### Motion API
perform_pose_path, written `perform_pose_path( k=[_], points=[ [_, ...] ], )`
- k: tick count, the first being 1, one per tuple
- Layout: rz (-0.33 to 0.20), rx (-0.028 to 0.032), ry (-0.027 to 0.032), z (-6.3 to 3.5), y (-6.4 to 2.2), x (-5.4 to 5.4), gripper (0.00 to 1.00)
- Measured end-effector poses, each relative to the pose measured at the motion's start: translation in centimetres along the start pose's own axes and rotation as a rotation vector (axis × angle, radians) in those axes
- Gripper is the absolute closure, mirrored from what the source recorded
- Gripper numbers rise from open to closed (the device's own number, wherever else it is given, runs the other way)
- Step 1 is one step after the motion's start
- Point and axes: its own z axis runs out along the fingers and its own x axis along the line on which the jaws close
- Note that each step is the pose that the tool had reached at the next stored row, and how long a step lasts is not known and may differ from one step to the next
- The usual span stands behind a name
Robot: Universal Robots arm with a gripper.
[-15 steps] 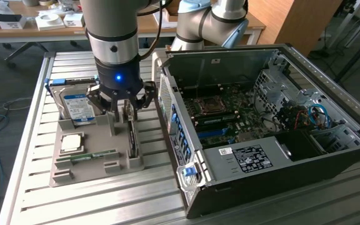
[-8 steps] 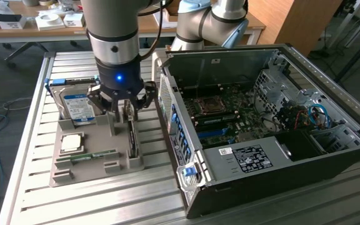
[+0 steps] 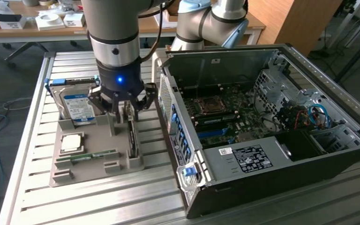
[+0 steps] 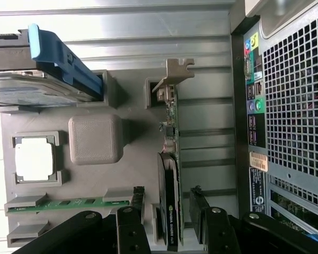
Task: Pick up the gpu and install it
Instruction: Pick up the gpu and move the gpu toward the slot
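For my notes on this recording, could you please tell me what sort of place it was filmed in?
Probably a robotics lab or workshop: a robot arm works at a slotted metal table bearing an open computer case, with cluttered desks behind.

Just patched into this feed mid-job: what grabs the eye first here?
The arm's hand hangs open over the grey parts tray on the exterior view's left, straddling the gpu, which stands on edge in its slot. On the exterior view's right, the open computer case lies on its side with the motherboard exposed. A hard drive with a blue label stands at the tray's far end.
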Motion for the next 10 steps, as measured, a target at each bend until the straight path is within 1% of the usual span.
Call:
perform_pose_path(
  k=[4,10],
  points=[
    [0.0,0.0001,0.0002,0.12,-0.02,0.0,0.53],
    [0.0,-0.0001,0.0,0.12,-0.28,-0.07,0.53]
  ],
)
